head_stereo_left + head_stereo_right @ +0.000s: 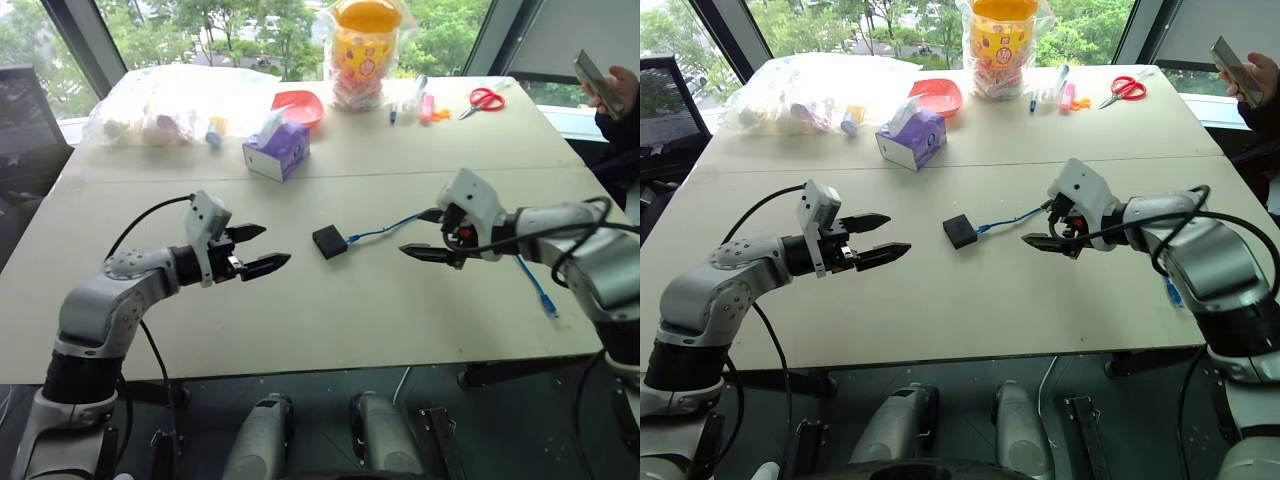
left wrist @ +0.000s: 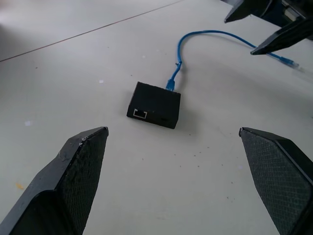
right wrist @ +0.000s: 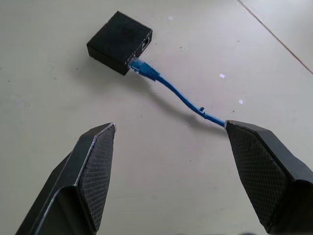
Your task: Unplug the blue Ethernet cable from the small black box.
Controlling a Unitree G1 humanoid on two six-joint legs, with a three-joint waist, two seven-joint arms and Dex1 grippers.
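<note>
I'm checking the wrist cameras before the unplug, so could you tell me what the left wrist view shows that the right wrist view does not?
Left wrist view: the box's empty socket, the cable's free plug, and the right gripper, open. Right wrist view: the inserted blue plug seen side-on. Both: the small black box with the blue Ethernet cable plugged in, on the table.

The thin light-blue Ethernet cable passes behind the right tool, so its middle stretch is hidden there. In the right wrist view one finger covers the cable beyond the bend. A person's hand holding a phone is cut by the picture's edge.
</note>
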